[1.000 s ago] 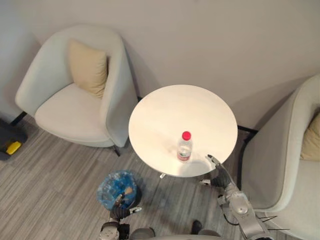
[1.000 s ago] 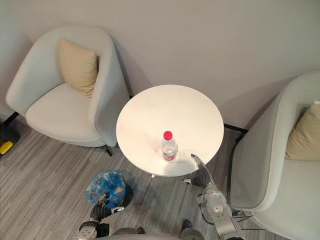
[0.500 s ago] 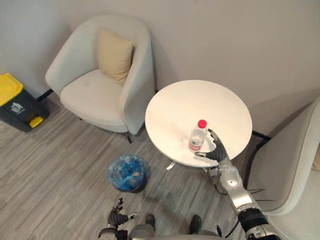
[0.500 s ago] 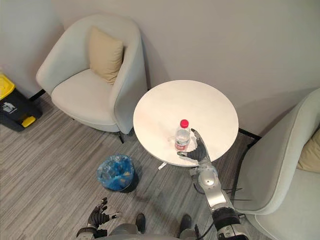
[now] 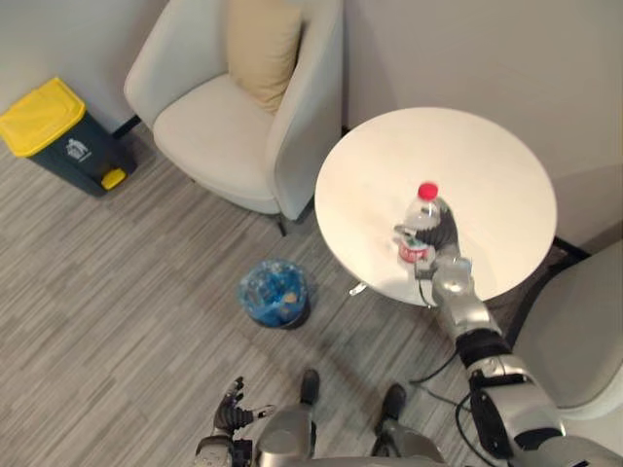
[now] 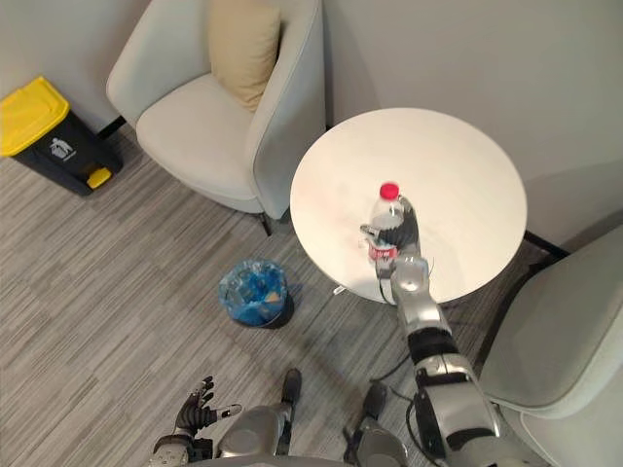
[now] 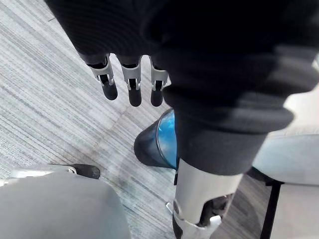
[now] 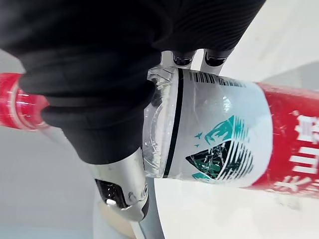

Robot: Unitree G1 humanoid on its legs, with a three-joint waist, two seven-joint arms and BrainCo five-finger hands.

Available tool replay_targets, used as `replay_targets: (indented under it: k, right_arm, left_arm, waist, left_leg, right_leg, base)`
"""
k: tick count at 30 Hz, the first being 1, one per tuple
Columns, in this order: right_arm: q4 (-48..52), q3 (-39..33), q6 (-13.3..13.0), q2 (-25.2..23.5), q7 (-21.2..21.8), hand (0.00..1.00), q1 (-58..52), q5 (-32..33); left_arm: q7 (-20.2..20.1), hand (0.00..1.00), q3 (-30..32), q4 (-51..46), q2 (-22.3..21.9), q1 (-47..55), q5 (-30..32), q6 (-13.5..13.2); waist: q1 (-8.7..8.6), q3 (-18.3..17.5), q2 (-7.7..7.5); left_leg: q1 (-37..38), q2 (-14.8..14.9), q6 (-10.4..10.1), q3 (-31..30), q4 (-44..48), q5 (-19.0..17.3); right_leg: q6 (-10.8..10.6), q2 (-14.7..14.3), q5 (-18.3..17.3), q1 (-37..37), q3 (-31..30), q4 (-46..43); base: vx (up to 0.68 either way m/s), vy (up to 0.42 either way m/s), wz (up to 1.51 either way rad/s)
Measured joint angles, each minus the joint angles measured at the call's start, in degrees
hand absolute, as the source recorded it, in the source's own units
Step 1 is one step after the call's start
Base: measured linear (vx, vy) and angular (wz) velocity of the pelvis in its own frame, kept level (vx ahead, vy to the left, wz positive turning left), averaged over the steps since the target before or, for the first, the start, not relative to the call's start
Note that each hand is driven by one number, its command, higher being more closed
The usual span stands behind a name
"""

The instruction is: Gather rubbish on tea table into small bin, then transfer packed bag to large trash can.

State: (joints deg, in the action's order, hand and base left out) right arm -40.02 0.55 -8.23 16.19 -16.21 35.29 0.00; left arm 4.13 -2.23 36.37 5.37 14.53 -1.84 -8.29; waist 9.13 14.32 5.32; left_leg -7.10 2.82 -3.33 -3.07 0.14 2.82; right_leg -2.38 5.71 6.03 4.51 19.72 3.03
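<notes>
Right hand (image 5: pixel 446 234) wrapped round bottle (image 5: pixel 419 211), upright on desk (image 5: pixel 487 161); left hand (image 5: pixel 234 413) slack, fingers straight; small bin (image 5: pixel 275 293) at desk's 8 o'clock.

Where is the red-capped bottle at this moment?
In the eye views, the bottle is upright at the round table's near side, gripped by the right hand; the blue-lined small bin sits on the floor to the table's left.

bottle (image 5: pixel 420 215): clear glossy plastic | table (image 5: pixel 467 146): smooth matt white | armchair (image 5: pixel 209 131): cloth
</notes>
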Motion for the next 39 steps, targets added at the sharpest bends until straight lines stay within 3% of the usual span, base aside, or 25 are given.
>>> replay_targets:
  k: [7,14,20,22,26,28,29,32,33,36,38,39]
  right_arm:
    - [1.2,0.4,0.3,3.0,-0.1,1.0,3.3,2.2]
    - [20.3,2.8,-0.5,2.0,0.5,1.0,-6.0,0.5]
    - [33.2,3.5,-2.5,-1.2,2.7,1.0,-20.2,-2.6]
    - [36.9,5.0,-2.7,-2.2,3.0,1.0,-25.0,-3.7]
    - [38.8,8.5,-4.4,-3.2,4.1,1.0,-28.9,-5.4]
    - [38.8,9.8,-4.9,-4.0,4.3,1.0,-30.9,-6.4]
    - [39.0,10.0,-5.0,-3.8,4.7,1.0,-32.6,-7.4]
    - [39.1,11.0,-5.0,-3.9,5.2,1.0,-33.5,-7.4]
    - [39.1,11.0,-5.0,-3.8,5.1,1.0,-33.4,-7.4]
    - [39.1,10.7,-4.9,-4.0,5.2,1.0,-33.5,-7.4]
    - [39.0,10.8,-4.9,-4.5,5.3,1.0,-33.4,-7.5]
    - [38.8,10.9,-4.9,-4.5,5.4,1.0,-33.4,-7.5]
  left_arm:
    - [1.0,0.0,0.0,-0.5,-0.1,-1.2,-1.0,-1.1]
    - [1.1,0.0,0.3,-0.6,-0.1,-1.1,-1.0,-1.1]
    - [1.2,0.0,1.8,-0.5,0.0,-1.1,-0.9,-1.1]
    - [1.3,0.0,1.8,-0.4,-0.1,-1.1,-0.9,-1.1]
    - [1.5,0.0,1.6,-0.2,-0.2,-1.1,-0.9,-1.1]
    - [2.2,0.0,1.6,0.0,-0.3,-1.3,-1.0,-1.1]
    - [2.3,0.0,1.6,0.6,-1.1,-0.9,-1.0,-1.0]
    - [2.4,0.0,1.8,2.3,-0.6,-1.3,-1.0,-1.0]
    - [2.4,0.0,1.8,2.6,-0.6,-1.7,-1.0,-1.0]
    - [2.4,0.0,1.8,3.4,-0.4,-2.1,-0.9,-1.0]
    - [2.4,0.0,1.8,3.5,-0.3,-2.3,-0.9,-1.0]
    - [2.4,0.0,1.8,3.6,-0.2,-2.2,-0.9,-1.0]
  waist:
    - [0.51,3.0,0.55]
    - [-0.12,3.2,0.31]
    - [-2.33,1.9,-2.21]
    - [-2.33,0.6,-3.31]
    - [-2.16,-0.4,-3.63]
    - [-2.24,-0.7,-3.77]
    - [-2.27,-1.8,-2.43]
    - [-2.67,-2.6,-2.76]
    - [-2.75,-2.7,-2.75]
    - [-3.68,-3.2,-3.59]
    - [-3.72,-3.1,-3.82]
    - [-3.75,-3.1,-3.81]
  left_leg:
    - [-1.6,0.0,0.2,0.0,0.7,-0.2]
    - [-1.0,0.2,0.7,0.6,0.6,-0.5]
    - [1.8,0.1,0.8,-1.6,-0.5,-0.6]
    - [1.9,0.0,0.8,-3.3,-0.4,-0.6]
    - [1.6,-1.0,0.7,-4.5,1.4,-0.4]
    - [0.1,-2.2,2.1,2.9,2.5,1.4]
    - [-0.2,-0.6,6.1,15.5,2.8,-2.6]
    - [-1.2,5.7,5.8,35.2,9.4,-5.6]
    - [-1.4,6.3,5.9,36.7,10.3,-5.6]
    - [-2.3,4.2,6.7,36.4,11.5,-6.4]
    - [-2.2,3.9,7.0,36.0,15.1,-10.1]
    - [-1.7,3.7,7.1,35.9,16.8,-11.7]
  right_leg:
    - [0.2,0.5,-1.3,2.9,-0.3,-3.6]
    - [-0.1,0.5,-2.2,3.0,-1.0,-4.7]
    - [-0.5,0.6,-4.1,-0.4,1.2,-5.0]
    - [-0.7,0.8,-5.1,-1.4,3.1,-5.3]
    - [-1.1,2.6,-8.5,-2.8,7.2,-9.2]
    - [-1.0,4.8,-10.3,-4.1,10.1,-10.3]
    - [-1.5,4.5,-10.7,-5.4,12.9,-10.0]
    - [-2.9,5.4,-10.5,-7.2,16.9,-9.7]
    - [-3.1,5.8,-10.7,-7.2,17.4,-10.1]
    - [-5.2,8.2,-12.1,-7.2,19.5,-12.2]
    - [-6.6,11.6,-14.5,-6.7,18.6,-18.9]
    - [-6.1,13.9,-15.6,-5.5,17.3,-24.6]
  base:
    - [-0.02,0.011,0.0]
    - [-0.02,0.007,-0.02]
    - [0.06,-0.007,0.18]
    - [0.08,-0.027,0.42]
    - [0.04,0.004,0.64]
    - [-0.07,0.071,0.87]
    - [-0.06,0.083,0.85]
    - [0.07,0.074,0.8]
    - [0.12,0.106,0.57]
    - [0.13,0.12,0.55]
    - [0.09,0.111,0.16]
    - [0.09,0.13,0.06]
